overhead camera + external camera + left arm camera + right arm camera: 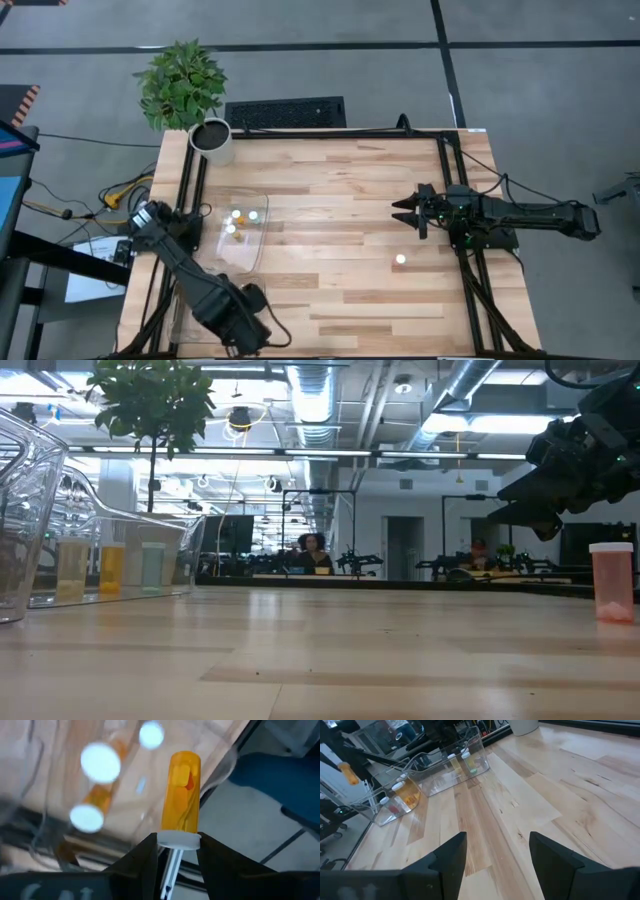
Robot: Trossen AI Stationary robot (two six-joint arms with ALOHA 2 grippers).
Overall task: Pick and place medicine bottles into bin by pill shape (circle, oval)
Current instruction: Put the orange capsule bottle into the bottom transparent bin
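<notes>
My left gripper point(178, 842) is at the table's near left corner point(245, 325), shut on an orange bottle point(181, 790) held above a clear bin point(395, 802). That bin holds a few white-capped bottles point(100, 762). The held bottle also shows in the right wrist view point(348, 773). A second clear bin point(240, 232) farther back holds several bottles standing on their bases. One bottle point(401, 259) stands alone on the table at the right, also in the low view point(611, 582). My right gripper point(405, 212) is open and empty above the table, behind that bottle. My left gripper pinches the bottle's white cap point(178, 839) between its two fingertips. The orange body sticks out beyond the fingers, base end away from them. The bottle is lifted clear, over the near clear bin.
A potted plant point(185, 85) stands at the far left corner. A black keyboard-like panel point(285, 112) lies beyond the far edge. Bare wood lies between the bins and my right gripper.
</notes>
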